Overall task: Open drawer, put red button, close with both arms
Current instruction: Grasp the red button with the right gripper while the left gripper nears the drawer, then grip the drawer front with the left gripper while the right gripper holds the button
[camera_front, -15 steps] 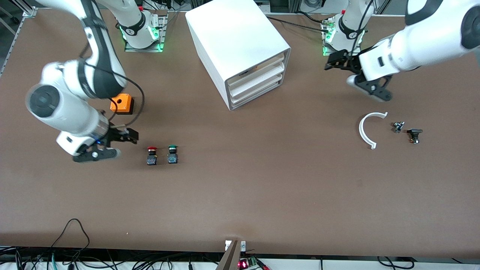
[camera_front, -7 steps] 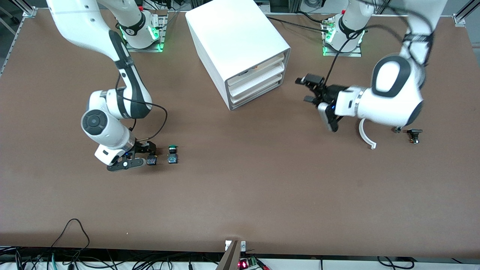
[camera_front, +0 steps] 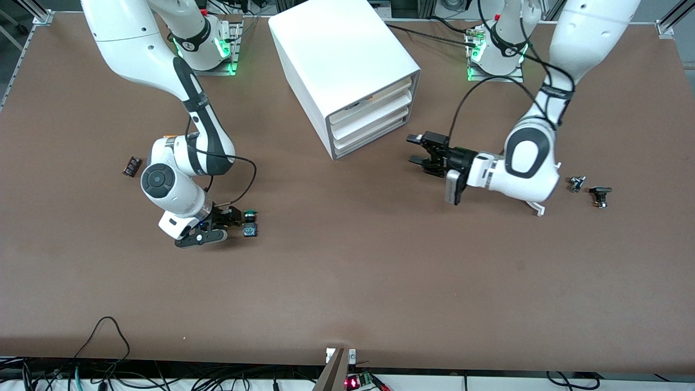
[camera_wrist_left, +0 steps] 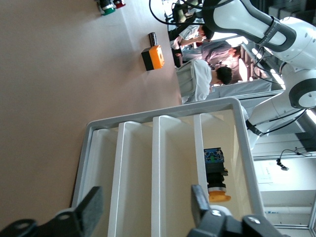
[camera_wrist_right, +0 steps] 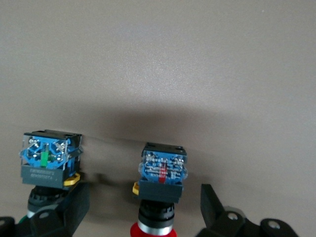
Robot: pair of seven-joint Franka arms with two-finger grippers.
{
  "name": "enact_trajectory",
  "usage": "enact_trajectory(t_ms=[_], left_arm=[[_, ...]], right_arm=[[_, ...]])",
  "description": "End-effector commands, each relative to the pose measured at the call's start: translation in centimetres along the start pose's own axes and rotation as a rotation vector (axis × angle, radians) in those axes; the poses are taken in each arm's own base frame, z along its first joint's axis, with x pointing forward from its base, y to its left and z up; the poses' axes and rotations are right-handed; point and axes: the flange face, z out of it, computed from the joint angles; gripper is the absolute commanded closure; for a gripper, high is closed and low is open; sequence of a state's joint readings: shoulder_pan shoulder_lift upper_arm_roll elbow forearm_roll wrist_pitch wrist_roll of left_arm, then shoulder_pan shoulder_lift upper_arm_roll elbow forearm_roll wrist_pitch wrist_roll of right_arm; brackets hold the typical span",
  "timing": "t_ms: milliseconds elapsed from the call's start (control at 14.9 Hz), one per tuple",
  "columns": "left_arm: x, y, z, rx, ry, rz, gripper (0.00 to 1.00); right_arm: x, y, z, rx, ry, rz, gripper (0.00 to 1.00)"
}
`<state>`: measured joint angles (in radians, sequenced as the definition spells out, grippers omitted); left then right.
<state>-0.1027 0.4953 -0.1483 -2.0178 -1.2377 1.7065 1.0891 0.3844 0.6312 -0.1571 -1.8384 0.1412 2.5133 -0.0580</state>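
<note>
Right black two-finger gripper (camera_front: 228, 219) low at table, arm bent down, fingers spread around small red-capped push button (camera_wrist_right: 161, 185), not touching; green-capped twin (camera_front: 250, 222) just beside. Left black gripper (camera_front: 421, 150) held level, fingers spread, facing boxy white cabinet (camera_front: 347, 70); middle white tray drawer (camera_front: 374, 115) shut.

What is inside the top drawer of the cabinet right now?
In the left wrist view, the top drawer holds a yellow-capped button with a black body. The middle drawer looks empty; its inner end and the bottom drawer are hidden.
</note>
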Motion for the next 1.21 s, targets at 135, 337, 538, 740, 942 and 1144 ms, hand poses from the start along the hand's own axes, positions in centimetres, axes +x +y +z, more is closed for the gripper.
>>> enact_trajectory(t_ms=[135, 337, 538, 740, 942, 1144], left_arm=[[-3.2, -1.2, 3.8, -0.036, 0.001, -0.003, 0.39], [-4.9, -1.3, 5.9, -0.063, -0.025, -0.035, 0.53], [-6.4, -1.5, 7.2, -0.092, -0.021, -0.073, 0.58], [-8.6, -1.5, 9.4, -0.129, -0.022, -0.123, 0.59], [-9.0, -1.3, 9.7, -0.135, -0.018, -0.133, 0.63], [-9.1, -1.2, 10.0, -0.140, -0.024, -0.135, 1.00]], right_arm=[[-0.1, 0.7, 0.7, 0.010, 0.016, 0.015, 0.04], [0.1, 0.8, 0.5, 0.010, 0.019, 0.019, 0.21], [0.2, 0.8, 0.4, 0.011, 0.019, 0.020, 0.51], [0.2, 0.8, 0.3, 0.012, 0.020, 0.023, 0.77], [0.3, 0.8, 0.1, 0.015, 0.021, 0.025, 1.00], [0.8, 0.7, -0.8, 0.018, 0.030, 0.074, 1.00]])
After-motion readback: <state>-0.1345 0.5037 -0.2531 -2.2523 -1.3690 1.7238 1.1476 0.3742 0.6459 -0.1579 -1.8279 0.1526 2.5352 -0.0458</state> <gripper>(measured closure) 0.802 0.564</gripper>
